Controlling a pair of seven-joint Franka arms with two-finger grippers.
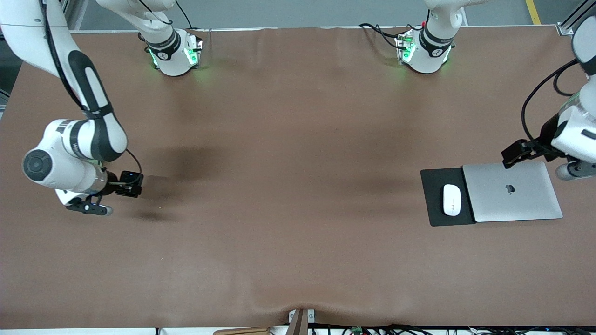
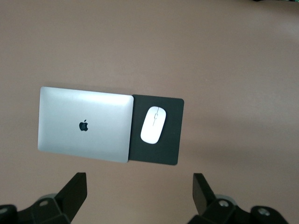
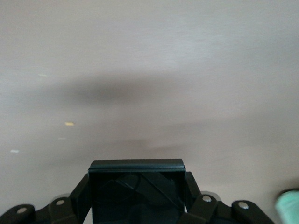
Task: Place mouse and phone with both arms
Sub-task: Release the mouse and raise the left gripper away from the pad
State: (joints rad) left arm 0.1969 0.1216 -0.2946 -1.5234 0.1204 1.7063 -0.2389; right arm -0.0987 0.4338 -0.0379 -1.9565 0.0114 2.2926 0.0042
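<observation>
The white mouse (image 1: 451, 200) lies on a black pad (image 1: 435, 179) toward the left arm's end of the table; it also shows in the left wrist view (image 2: 154, 124). My left gripper (image 1: 576, 170) hangs open and empty in the air just past the laptop's edge, its fingers (image 2: 74, 191) wide apart. My right gripper (image 1: 91, 207) is at the right arm's end of the table, low over bare table. It is shut on the black glossy phone (image 3: 135, 169), which fills the space between its fingers (image 3: 191, 186). The phone also shows in the front view.
A closed silver laptop (image 1: 512, 190) lies against the pad, on the side away from the table's middle; it also shows in the left wrist view (image 2: 84, 123). The brown table (image 1: 288, 186) stretches bare between the two arms.
</observation>
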